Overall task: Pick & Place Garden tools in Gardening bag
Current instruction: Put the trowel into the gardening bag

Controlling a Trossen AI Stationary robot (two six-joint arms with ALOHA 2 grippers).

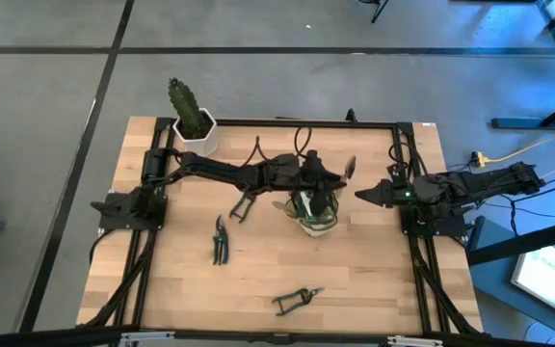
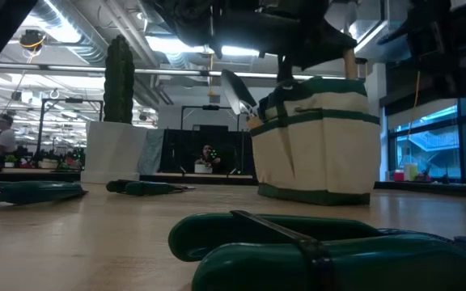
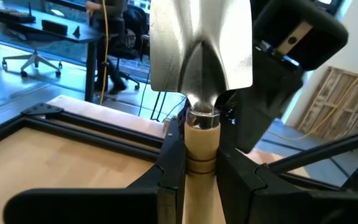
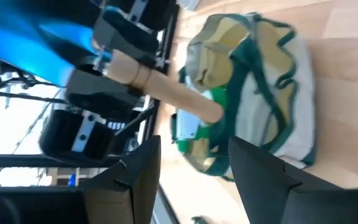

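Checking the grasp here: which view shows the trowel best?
The left wrist view: the trowel fills it, silver blade up, wooden handle clamped in the left claw. The right wrist view shows its handle above the gardening bag and part of its blade; the high view shows it small; the low view shows little.

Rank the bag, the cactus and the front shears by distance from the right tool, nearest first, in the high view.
From the right tool:
1. Bag, at table centre.
2. Front shears, near the front edge.
3. Cactus, at the far back corner on the left arm's side.
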